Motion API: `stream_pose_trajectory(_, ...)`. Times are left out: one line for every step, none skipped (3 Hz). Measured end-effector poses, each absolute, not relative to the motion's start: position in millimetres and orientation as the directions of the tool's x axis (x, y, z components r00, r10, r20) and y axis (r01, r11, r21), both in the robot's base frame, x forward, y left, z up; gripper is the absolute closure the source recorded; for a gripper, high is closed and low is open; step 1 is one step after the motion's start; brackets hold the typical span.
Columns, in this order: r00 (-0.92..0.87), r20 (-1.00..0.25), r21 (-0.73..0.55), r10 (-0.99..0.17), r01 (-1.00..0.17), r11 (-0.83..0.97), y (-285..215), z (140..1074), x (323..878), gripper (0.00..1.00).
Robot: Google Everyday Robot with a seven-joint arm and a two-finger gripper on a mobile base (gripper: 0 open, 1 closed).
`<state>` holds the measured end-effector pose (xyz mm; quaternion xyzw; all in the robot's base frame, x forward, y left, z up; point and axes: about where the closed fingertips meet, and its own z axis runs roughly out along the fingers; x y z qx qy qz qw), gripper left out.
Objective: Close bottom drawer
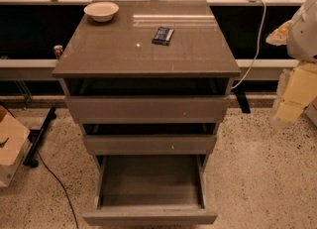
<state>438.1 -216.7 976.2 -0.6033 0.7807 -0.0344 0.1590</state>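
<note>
The bottom drawer (pixel 150 216) of the taupe-grey cabinet (pixel 146 49) is pulled far out toward me, and its wide grey box (pixel 151 179) is open and looks empty. Its flat, handleless front sits at the lower edge of the view. The middle drawer (pixel 148 144), with a small pale speck on its front, and the taller top drawer (pixel 147 108) each stand slightly out. My gripper (pixel 292 96) shows as a pale yellowish shape at the right edge, beside the cabinet at about top-drawer height, well apart from the bottom drawer.
A beige bowl (pixel 101 11) and a dark flat packet (pixel 163 35) lie on the cabinet top. A cardboard box (pixel 10 143) and a black cable (pixel 54 178) are on the speckled floor at left. A white cable (pixel 255 44) hangs at right, before a railing.
</note>
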Motion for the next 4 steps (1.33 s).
stream_pose_trajectory(-0.221, -0.207, -0.246, -0.953, -0.931, 0.27, -217, 976, 438, 0.0)
stream_pose_trajectory(-0.22, -0.209, -0.255, -0.953, -0.929, 0.27, -216, 978, 438, 0.16)
stream_pose_trajectory(-0.18, -0.246, -0.247, -0.953, -0.939, 0.241, -204, 960, 439, 0.39)
stream_pose_trajectory(-0.134, -0.301, -0.213, -0.944, -0.956, 0.204, -190, 925, 440, 0.62)
